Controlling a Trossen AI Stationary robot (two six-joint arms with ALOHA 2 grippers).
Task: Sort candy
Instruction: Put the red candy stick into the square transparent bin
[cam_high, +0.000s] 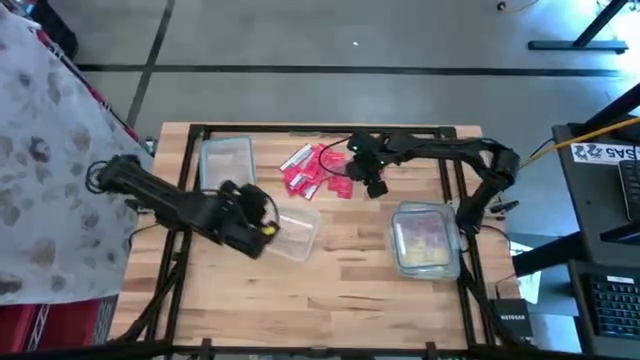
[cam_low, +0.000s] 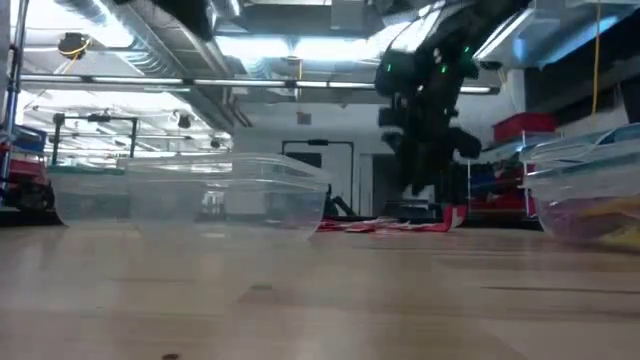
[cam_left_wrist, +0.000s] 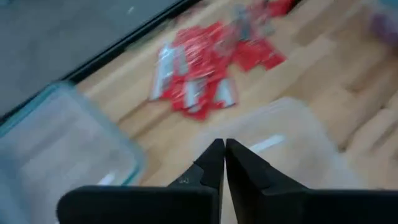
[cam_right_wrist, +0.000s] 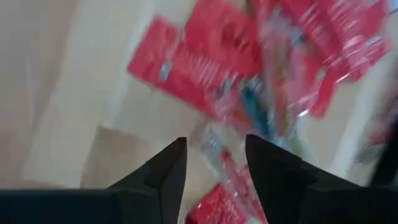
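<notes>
Hovering over candy (cam_right_wrist: 249, 81), right gripper (cam_right_wrist: 214, 158) parted, angled down

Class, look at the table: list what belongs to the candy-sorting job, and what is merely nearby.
Belongs to the job:
candy pile
empty tub
middle tub
tub with candy
right gripper, jaws open over the pile
left gripper, jaws shut

Merely nearby:
keyboard
flowered cloth

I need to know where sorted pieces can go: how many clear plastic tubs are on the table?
3. One tub at the back left, one mid-table by the left gripper, one on the right, already holding candy. None seems hidden.
</notes>
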